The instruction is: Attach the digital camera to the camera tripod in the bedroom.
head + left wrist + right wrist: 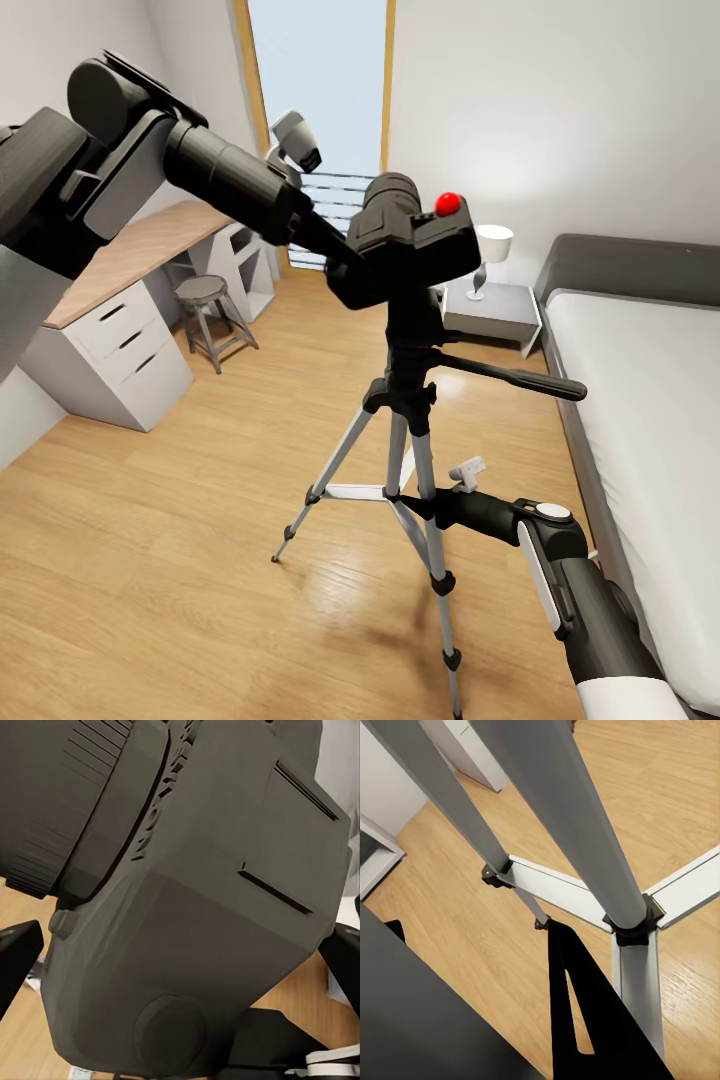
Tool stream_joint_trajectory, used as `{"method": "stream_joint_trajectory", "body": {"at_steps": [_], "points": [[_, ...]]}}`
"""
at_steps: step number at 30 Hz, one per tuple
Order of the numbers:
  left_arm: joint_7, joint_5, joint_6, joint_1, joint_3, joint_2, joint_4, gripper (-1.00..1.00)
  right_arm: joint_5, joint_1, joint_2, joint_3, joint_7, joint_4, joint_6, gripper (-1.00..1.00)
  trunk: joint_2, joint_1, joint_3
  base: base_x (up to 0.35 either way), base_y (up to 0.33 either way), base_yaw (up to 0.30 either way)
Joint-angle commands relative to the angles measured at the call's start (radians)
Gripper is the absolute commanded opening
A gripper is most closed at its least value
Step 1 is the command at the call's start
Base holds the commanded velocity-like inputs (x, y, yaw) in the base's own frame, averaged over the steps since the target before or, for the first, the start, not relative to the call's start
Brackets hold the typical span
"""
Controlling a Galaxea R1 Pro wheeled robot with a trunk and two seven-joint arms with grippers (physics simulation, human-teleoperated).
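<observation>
The black digital camera (pixel 405 240) with its red round button sits on top of the camera tripod (pixel 410 400), on the black head above the long pan handle (pixel 520 381). My left gripper (pixel 345 250) reaches in from the upper left and is open at the camera. In the left wrist view the camera body (pixel 195 900) sits between the two black fingers (pixel 15 964). Low down, my right gripper (pixel 418 503) is at the tripod's near silver leg, by the centre brace. In the right wrist view a black finger (pixel 577 1020) lies against the silver legs (pixel 577 832), closed around one.
The room has a light wood floor. A white desk with drawers (pixel 110 345) and a small grey stool (pixel 205 295) stand at the left. A grey bed (pixel 650 420) runs along the right, with a nightstand (pixel 495 312) and lamp (pixel 493 245) behind the tripod. A tall window (pixel 320 90) is at the back.
</observation>
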Motion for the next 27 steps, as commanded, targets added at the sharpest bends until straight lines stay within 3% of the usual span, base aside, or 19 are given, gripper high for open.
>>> {"method": "stream_joint_trajectory", "body": {"at_steps": [1, 13, 27], "points": [[-0.001, 0.003, 0.008, -0.002, -0.003, -0.002, 0.0, -1.0, 0.067, -0.001, 0.0, -0.002, 0.007, -0.001, -0.007, -1.0, -0.002, 0.001, -0.002, 0.0, 0.0, 0.0], [0.05, 0.002, 0.008, -0.002, -0.003, -0.018, -0.001, -1.0, 0.067, -0.001, 0.0, -0.003, 0.007, -0.001, -0.007, -1.0, -0.002, 0.001, -0.002, 0.0, 0.0, 0.0], [0.071, 0.007, 0.008, -0.002, 0.001, -0.015, -0.012, -1.0, 0.067, -0.001, 0.0, -0.004, 0.007, -0.001, -0.007, -1.0, -0.002, 0.001, -0.002, 0.0, 0.0, 0.0]]}}
